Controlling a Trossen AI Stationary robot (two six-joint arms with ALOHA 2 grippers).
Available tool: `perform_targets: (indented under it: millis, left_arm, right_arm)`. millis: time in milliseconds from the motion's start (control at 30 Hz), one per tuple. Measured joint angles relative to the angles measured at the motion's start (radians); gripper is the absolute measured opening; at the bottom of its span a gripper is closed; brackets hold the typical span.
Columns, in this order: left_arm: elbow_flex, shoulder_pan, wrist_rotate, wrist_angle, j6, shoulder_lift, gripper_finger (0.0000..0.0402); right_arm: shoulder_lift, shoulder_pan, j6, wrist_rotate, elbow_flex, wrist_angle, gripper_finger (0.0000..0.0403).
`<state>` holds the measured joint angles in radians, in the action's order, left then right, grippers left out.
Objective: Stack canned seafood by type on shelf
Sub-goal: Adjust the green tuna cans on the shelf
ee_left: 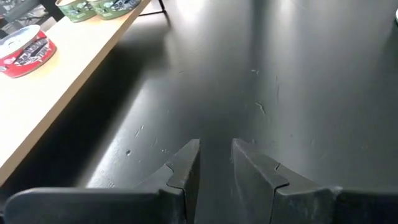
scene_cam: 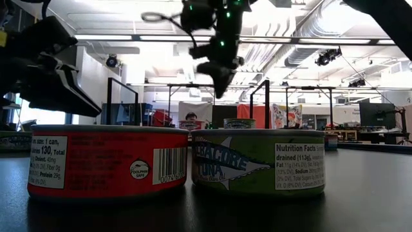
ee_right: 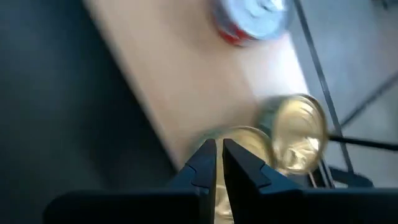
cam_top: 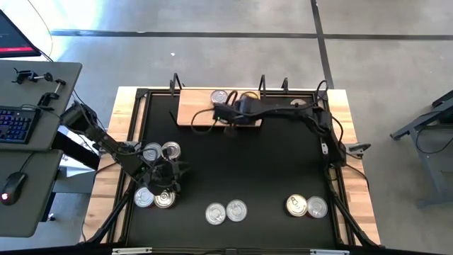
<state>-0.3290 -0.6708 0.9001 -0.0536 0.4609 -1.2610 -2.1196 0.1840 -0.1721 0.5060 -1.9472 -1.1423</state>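
The shelf (cam_top: 195, 113) is a wooden board lying at the far middle of the black mat (cam_top: 269, 163). A red tin with a silver lid (cam_top: 220, 97) and gold-lidded green tins (cam_top: 249, 97) stand on it. My right gripper (ee_right: 216, 148) hovers shut above the board's near edge, by the gold lids (ee_right: 301, 130), and holds nothing. Over the left of the mat my left gripper (ee_left: 216, 155) is open by a narrow gap with nothing between its fingers. It points right across the open mat, amid two pairs of tins (cam_top: 161, 150) (cam_top: 154, 198).
More tins stand in pairs along the mat's near side, one at the middle (cam_top: 226, 211) and one at the right (cam_top: 306, 206). In the low view the middle pair shows as a red tin (scene_cam: 108, 161) and a green tuna tin (scene_cam: 257, 161). A desk with a keyboard (cam_top: 18, 124) stands left of the table.
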Motion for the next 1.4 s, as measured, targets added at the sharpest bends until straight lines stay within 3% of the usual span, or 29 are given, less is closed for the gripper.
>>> perform_targets:
  millis: [167, 433, 1167, 1400]
  left_arm:
    - [0.012, 0.000, 0.000, -0.030, 0.000, 0.000, 0.0085]
    - [0.012, 0.005, 0.001, -0.056, -0.026, 0.000, 0.0085]
    - [0.012, 0.010, 0.002, -0.084, -0.053, 0.000, 0.0085]
    - [0.012, 0.010, 0.002, -0.084, -0.053, 0.000, 0.0085]
  right_arm:
    - [-0.006, 0.122, -0.060, 0.036, -0.001, 0.066, 0.0018]
    - [-0.076, 0.246, -0.023, -0.092, -0.002, 0.124, 0.0018]
    - [-0.119, 0.272, 0.049, -0.002, -0.002, 0.220, 0.0018]
    - [-0.099, 0.234, 0.049, -0.017, -0.002, 0.118, 0.0018]
